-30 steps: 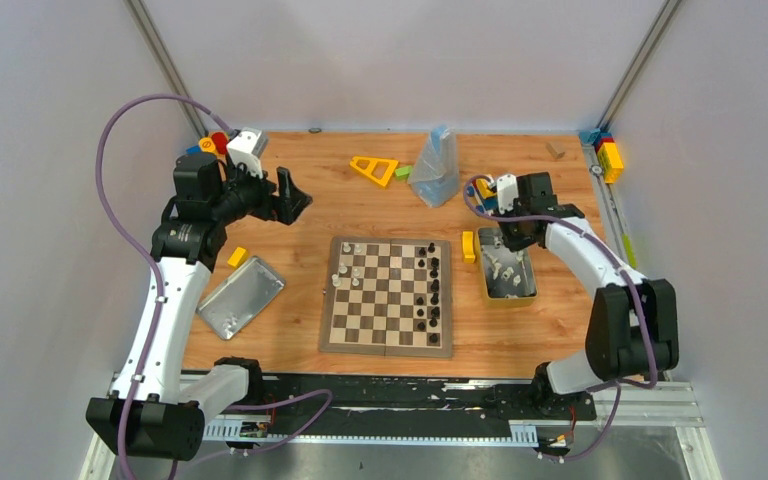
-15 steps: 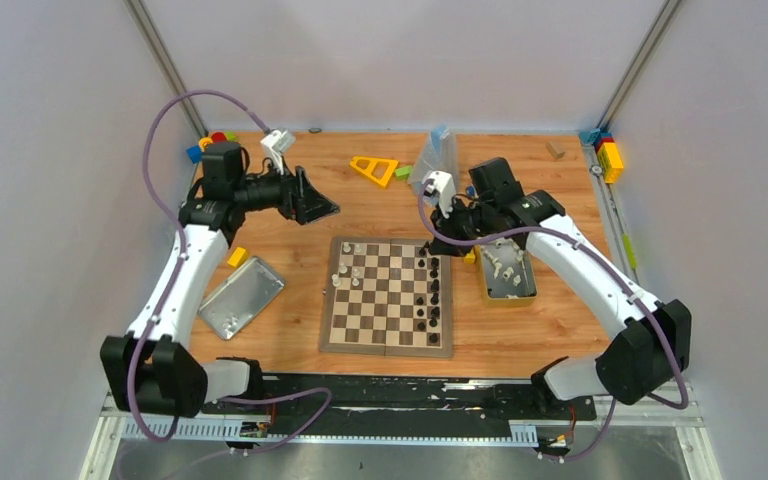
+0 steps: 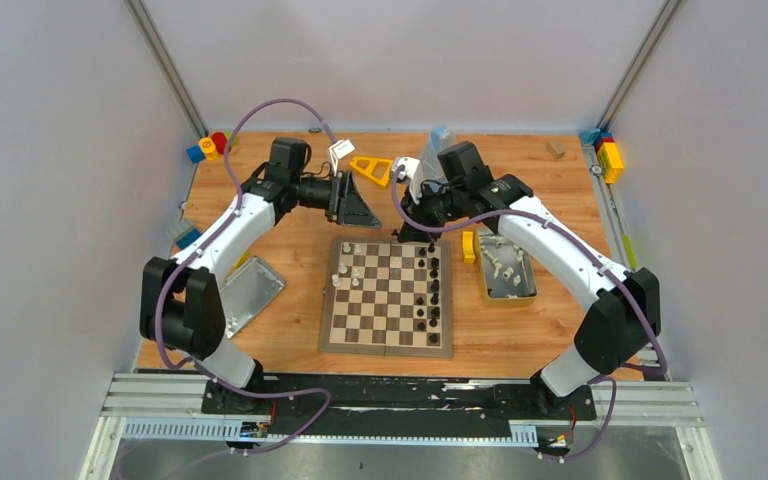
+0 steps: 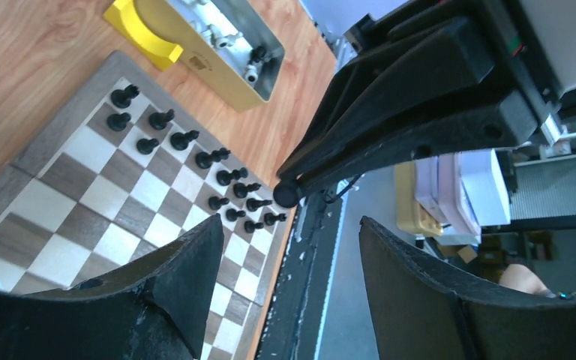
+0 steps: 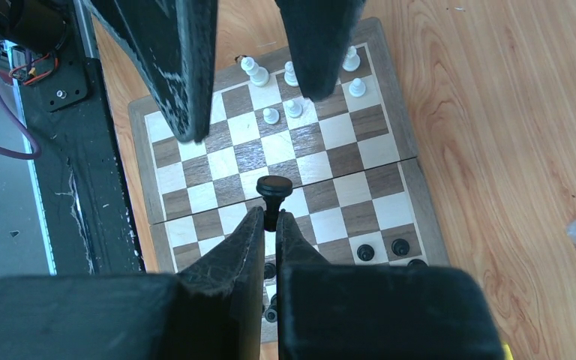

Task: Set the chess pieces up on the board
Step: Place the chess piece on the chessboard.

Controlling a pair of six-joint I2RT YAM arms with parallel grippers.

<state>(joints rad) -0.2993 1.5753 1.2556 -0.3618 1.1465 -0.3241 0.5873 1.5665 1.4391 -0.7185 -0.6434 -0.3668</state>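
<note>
Above board (image 3: 385,349), 12 o'clock edge, my right pincer (image 5: 269,217) grips black piece (image 5: 274,187); left pincer (image 4: 291,225) gapes; few white pieces (image 5: 293,109) placed, tin (image 3: 509,298) unemptied.

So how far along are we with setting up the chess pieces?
Partly done. Black pieces line the right two files of the board, but only a handful of white pieces stand at its far left corner. In hand: the right gripper is shut on a held black piece above the board; the left gripper is open and empty. Left: several spare pieces lie in the yellow tin.
</note>
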